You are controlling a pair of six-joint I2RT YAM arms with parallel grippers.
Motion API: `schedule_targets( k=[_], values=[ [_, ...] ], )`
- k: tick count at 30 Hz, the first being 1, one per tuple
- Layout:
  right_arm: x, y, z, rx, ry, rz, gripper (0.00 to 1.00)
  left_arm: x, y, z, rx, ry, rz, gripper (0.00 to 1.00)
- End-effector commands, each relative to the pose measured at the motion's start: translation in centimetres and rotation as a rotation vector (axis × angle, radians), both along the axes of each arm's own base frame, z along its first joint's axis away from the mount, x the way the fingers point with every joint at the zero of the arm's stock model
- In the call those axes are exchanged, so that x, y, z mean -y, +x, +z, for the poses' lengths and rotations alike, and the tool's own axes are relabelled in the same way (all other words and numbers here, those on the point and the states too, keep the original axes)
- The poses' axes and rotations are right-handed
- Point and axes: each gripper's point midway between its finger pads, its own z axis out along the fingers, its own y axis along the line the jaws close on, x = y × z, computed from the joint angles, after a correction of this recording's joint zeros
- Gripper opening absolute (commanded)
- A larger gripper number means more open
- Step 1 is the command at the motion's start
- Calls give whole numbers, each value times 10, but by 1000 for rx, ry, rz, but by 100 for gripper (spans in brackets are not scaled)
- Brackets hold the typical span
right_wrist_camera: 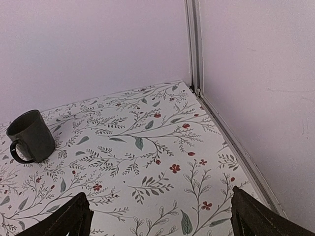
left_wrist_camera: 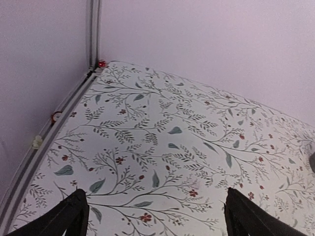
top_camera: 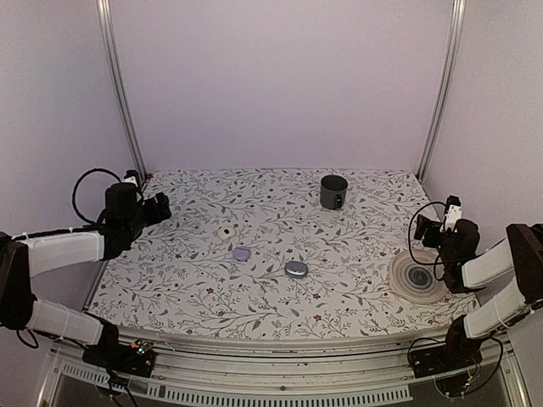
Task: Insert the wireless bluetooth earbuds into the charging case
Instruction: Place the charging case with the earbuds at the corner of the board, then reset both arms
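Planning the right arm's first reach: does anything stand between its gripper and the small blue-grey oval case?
Only a flat disc does. The open right gripper hangs at the table's right edge; the spiral-patterned disc and bare floral tablecloth lie between it and the glossy blue-grey oval charging case. The dark mug stands farther back, off that line.

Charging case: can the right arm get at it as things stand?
Probably yes: the charging case lies closed on bare tablecloth, only a flat disc between it and the open right hand.

We see bare bench (top_camera: 373, 237) btwn mug (top_camera: 333, 192) & charging case (top_camera: 296, 269); lilac disc (top_camera: 242, 253), white piece (top_camera: 226, 231) near its left side.
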Motion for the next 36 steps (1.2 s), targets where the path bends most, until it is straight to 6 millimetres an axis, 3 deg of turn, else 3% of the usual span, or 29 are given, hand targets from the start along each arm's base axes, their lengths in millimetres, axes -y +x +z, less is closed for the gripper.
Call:
schedule_targets(
  k=[1,4,8,11,16,20,26,30,36],
  values=[
    [-20,3,43,260,-71,103,99,-56,-3,2,72,154,196,96],
    [-27,19,35,187,-127,132,99,-75,-10,8,136,218,269,96],
    [-26,19,34,183,-130,130,99,-95,-15,18,198,318,357,96],
    [-27,19,34,182,-129,132,99,-108,-29,6,222,377,426,96],
    [-27,19,34,183,-130,133,99,-101,-63,15,468,384,378,96],
    [-28,20,33,179,-129,140,99,-70,-45,9,445,447,201,96],
    [-28,20,33,179,-131,141,99,-56,-34,-3,454,427,16,96],
    [-29,20,33,179,-130,143,99,-61,-19,-13,377,405,18,96],
    [-29,20,33,180,-132,147,99,-64,-17,-12,374,398,36,96]
  ],
)
